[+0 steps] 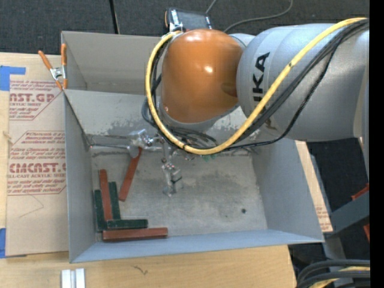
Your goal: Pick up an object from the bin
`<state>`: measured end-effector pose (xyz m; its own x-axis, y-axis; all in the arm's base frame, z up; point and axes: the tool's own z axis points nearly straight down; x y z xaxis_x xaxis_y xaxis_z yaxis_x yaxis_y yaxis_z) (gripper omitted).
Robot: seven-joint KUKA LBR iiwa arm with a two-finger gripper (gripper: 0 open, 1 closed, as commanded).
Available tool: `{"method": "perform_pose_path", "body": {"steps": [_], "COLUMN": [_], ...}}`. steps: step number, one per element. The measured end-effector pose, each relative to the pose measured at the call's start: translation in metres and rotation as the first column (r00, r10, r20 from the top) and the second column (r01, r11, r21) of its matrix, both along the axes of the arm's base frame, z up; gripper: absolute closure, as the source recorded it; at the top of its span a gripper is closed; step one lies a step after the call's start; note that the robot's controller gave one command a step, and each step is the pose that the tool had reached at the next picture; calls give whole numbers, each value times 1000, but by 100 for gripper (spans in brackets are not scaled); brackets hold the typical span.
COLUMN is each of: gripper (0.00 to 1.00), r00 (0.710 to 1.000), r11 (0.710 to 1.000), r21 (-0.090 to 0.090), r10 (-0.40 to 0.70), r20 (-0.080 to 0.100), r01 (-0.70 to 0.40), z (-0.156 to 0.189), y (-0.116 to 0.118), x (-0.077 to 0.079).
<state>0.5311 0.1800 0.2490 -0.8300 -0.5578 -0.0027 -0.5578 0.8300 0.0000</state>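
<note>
The grey metal bin (78,179) holds only a few things, and all of them lie toward the 8 o'clock side of its floor. The gripper (171,182) hangs under the round orange cover (198,77) of the wrist, near the middle of the bin and above a bare part of the floor. From this angle I cannot tell if the claw is released or clenched. The nearest thing is a slanted red-brown flat stick (130,174), at 9 o'clock from the gripper, its upper end meeting the gripper's left metal part in this view. Its upper end points to 1 o'clock. Further toward 8 o'clock is a small heap: an upright red-brown bar (105,194) with dark green bars beside it, and at 7 o'clock a long red-brown bar (135,234) lying across, close to the front wall. I judge that the step in hand is the approach and the pick is not yet begun. To do it well, the gripper should go toward 9 o'clock until it is over the middle of the slanted stick. It should then turn to close across the narrow width, not along the length, and descend straight and low, because a thin flat piece can slip. This stick lies almost alone, so it seems an easier choice than the bars, which touch each other.
</note>
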Motion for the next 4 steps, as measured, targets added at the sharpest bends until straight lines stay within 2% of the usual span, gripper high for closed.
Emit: {"method": "perform_pose_path", "body": {"steps": [1,2,3,4], "gripper": [0,0,100,100], "r00": [946,901,901,899], "r11": [946,901,901,899], "r21": [0,0,0,-2], "r10": [325,434,433,439], "r20": [-5,3,4,10], "r01": [-325,-434,-433,-439], "z": [-145,-179,-177,2], "y": [-14,17,17,5], "x": [44,61,61,61]}}
